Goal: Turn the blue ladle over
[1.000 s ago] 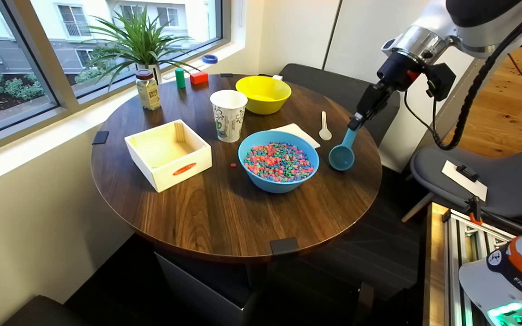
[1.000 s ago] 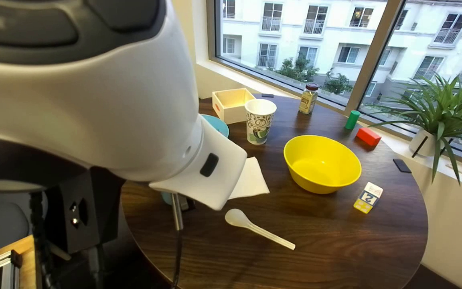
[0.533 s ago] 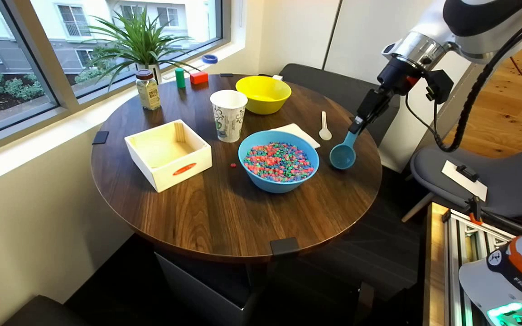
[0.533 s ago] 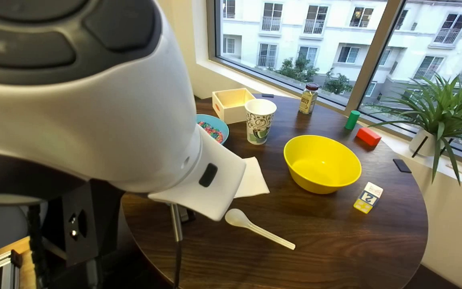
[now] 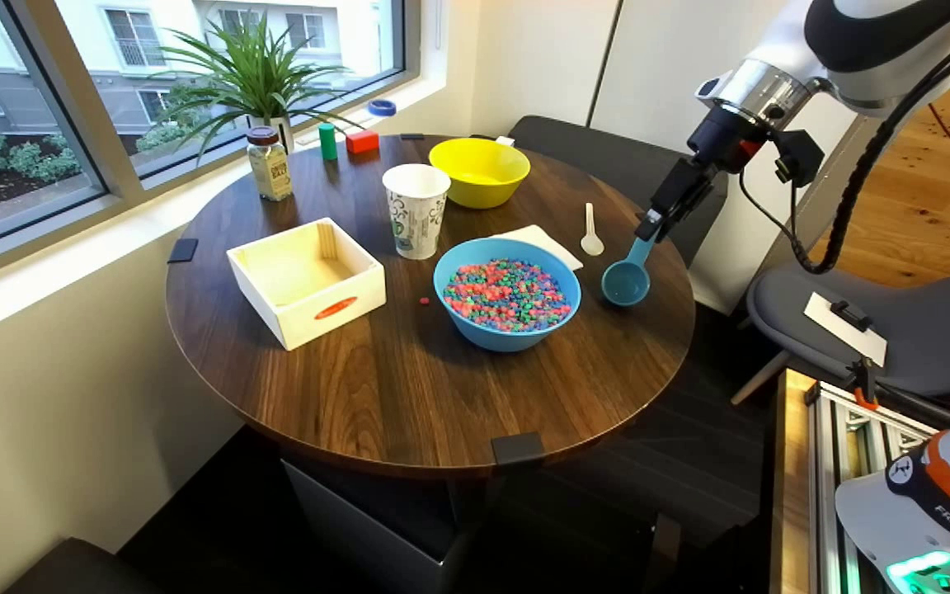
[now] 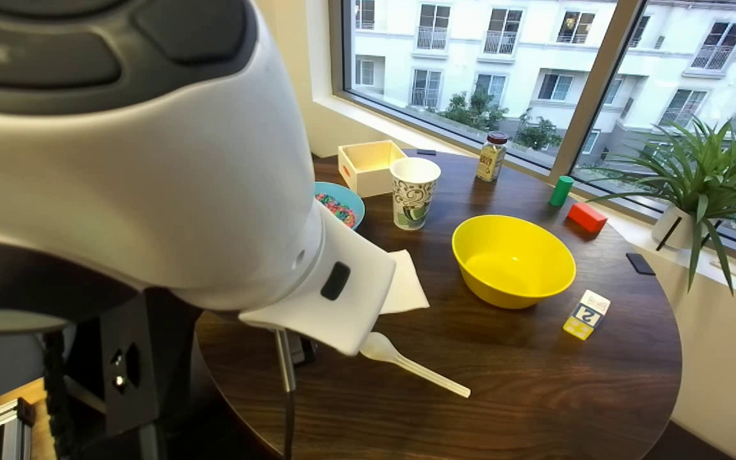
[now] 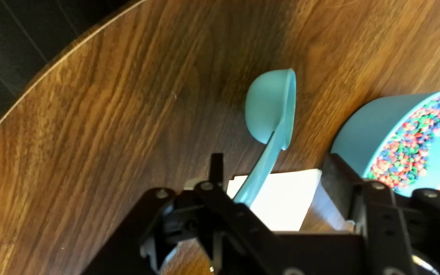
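Open tabletop [image 7: 128, 152], blue ladle [image 7: 270, 116] perhaps above

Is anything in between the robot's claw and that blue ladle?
Nothing visible: in the wrist view the gripper is open, and the handle of the blue ladle shows in its gap, far end hidden.

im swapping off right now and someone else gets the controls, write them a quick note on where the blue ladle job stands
Gripper: open, at the handle of the blue ladle; contact can't be made out.
Where: the blue ladle is tipped, the hollow of its round head in sight in an exterior view; whether it touches the table can't be told. It is apart from the large blue bowl of coloured pieces.
Done: handle reached; no finished turn can be confirmed.
Left: likely finish letting go of the handle, back away.
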